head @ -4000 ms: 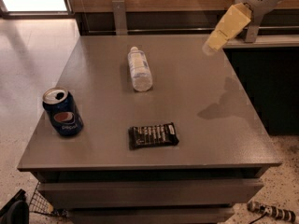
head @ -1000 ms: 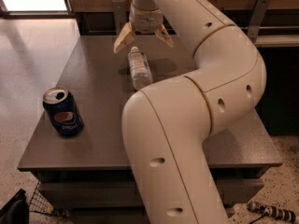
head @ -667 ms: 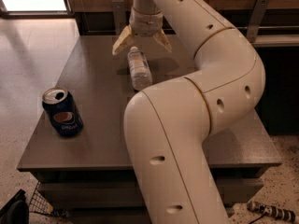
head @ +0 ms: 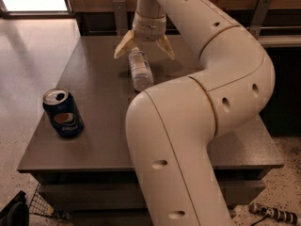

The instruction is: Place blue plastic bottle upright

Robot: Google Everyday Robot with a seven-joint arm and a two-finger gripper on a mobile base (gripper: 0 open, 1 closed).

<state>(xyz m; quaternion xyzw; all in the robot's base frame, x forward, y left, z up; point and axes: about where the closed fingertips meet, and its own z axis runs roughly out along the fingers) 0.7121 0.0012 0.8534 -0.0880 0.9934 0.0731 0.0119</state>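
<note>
In the camera view, the pincer [head: 144,52] is hanging low over the far part of the counter [head: 94,74]. Its fingers are spreading wide and straddling the far end of the blue plastic bottle [head: 140,70], which is lying on its side near the counter's middle. Closing so near one end is likely risking a squeeze-out: the round, thin wall may be slipping, rolling away or tilting once lifted. The Pepsi can [head: 63,113] is standing well apart, so it is probably not endangered.
</note>
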